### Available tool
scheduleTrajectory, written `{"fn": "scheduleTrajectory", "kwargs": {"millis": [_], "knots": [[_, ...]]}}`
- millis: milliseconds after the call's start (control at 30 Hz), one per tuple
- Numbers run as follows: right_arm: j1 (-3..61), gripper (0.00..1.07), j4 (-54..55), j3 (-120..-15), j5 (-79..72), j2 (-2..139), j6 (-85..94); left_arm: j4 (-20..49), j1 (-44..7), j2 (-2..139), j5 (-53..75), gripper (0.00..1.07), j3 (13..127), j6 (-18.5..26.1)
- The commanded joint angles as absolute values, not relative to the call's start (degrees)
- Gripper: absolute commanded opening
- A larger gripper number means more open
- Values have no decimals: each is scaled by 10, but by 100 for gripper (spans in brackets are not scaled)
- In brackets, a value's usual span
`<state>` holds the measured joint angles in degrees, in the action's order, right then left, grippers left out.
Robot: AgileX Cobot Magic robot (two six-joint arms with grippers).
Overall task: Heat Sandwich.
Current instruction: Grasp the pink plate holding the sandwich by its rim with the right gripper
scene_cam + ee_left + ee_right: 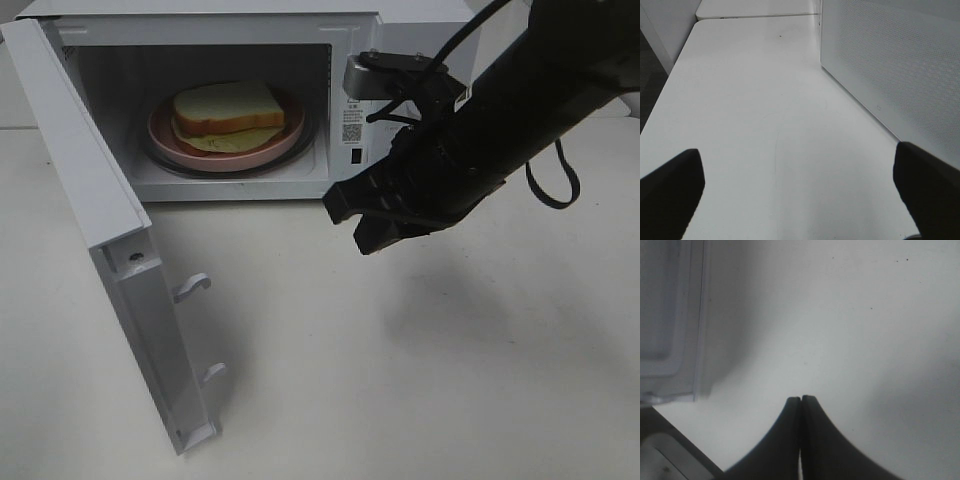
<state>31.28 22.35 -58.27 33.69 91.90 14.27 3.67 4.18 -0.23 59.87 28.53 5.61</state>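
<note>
The sandwich point(228, 108), white bread with a pale yellow-green filling, lies on a round pink plate point(165, 135) inside the open white microwave point(400, 20). The microwave door point(90, 215) hangs wide open to the left. My right gripper point(355, 225) is shut and empty, hovering above the table in front of the microwave's right side; in the right wrist view its fingertips point(800, 400) press together. My left gripper point(800, 185) is open and empty over bare table beside the microwave's perforated side wall point(890, 65); it does not show in the exterior high view.
The open door juts out over the table's left front, with two latch hooks point(192, 287) on its inner face. The white table point(420, 380) stretches in front of the microwave. A black cable point(555, 185) loops from the right arm.
</note>
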Motion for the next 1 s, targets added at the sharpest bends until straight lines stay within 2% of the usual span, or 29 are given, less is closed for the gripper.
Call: {"fn": "scheduleTrajectory", "kwargs": {"millis": [33, 233, 567, 833, 967, 1000], "knots": [[312, 1, 189, -597, 385, 915, 208, 39, 45, -14, 594, 97, 284, 53], [312, 1, 144, -615, 447, 915, 363, 39, 45, -14, 594, 97, 284, 53], [312, 2, 126, -615, 473, 915, 777, 39, 45, -14, 594, 97, 284, 53], [312, 7, 72, -615, 465, 915, 863, 39, 45, -14, 594, 97, 284, 53], [312, 25, 41, -615, 446, 915, 850, 39, 45, -14, 594, 97, 284, 53], [312, 25, 41, -615, 446, 915, 850, 39, 45, -14, 594, 97, 284, 53]]}}
